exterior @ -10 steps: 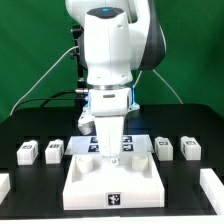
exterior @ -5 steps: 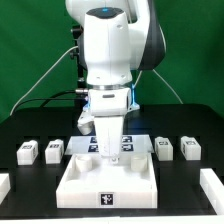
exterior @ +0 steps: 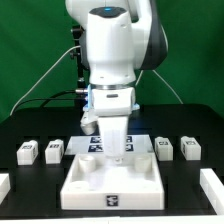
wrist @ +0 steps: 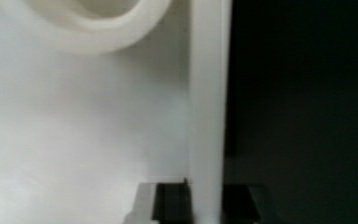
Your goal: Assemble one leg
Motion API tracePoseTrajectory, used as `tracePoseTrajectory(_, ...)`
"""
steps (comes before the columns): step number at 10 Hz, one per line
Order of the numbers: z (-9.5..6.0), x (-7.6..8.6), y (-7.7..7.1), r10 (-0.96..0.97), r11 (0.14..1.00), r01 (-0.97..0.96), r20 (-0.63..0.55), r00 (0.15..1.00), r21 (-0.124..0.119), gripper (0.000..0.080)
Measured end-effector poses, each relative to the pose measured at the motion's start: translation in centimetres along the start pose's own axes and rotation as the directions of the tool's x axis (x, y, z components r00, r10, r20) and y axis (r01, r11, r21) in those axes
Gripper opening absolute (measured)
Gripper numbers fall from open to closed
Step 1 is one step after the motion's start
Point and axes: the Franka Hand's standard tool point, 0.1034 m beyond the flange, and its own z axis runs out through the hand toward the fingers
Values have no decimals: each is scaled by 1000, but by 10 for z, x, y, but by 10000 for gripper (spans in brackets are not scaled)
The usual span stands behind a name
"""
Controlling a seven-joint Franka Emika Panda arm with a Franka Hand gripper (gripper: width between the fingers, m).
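Pinching the upright rim of the panel (wrist: 87,130), the tool (wrist: 210,205) had a dark finger (wrist: 172,205) pressed against each side of that thin wall. A round socket (wrist: 91,18) showed farther along the panel's face. No leg was in its grip. Beside the panel's far corners the four legs sat in two pairs, named here by the exterior view's sides: left outer leg (exterior: 28,151), left inner leg (exterior: 54,150), right inner leg (exterior: 164,147) and right outer leg (exterior: 188,148). The right inner leg looked nearest, lying sideways from the tool, so reaching it would probably mean letting go of the panel first. The legs were big enough to judge their long axes. The marker board (exterior: 95,146) lay behind on the black surface (exterior: 30,200), before a green backdrop (exterior: 30,60).
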Motion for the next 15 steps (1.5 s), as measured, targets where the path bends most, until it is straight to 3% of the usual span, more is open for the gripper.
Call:
tracePoseTrajectory(4,-3,52,57,0,1000,-1,-25,1000,-31,59)
tracePoseTrajectory(7,3,67,59,-8,1000,8,-21,1000,-10,60)
tracePoseTrajectory(8,3,66,59,-15,1000,15,-20,1000,-11,60)
tracePoseTrajectory(10,3,66,59,-18,999,17,-28,999,-37,60)
tracePoseTrajectory(12,3,65,59,-14,999,13,-28,1000,-36,60)
tracePoseTrajectory(14,3,65,59,-13,999,12,-28,1000,-35,371)
tracePoseTrajectory(15,3,65,59,-13,999,12,-28,1000,-35,371)
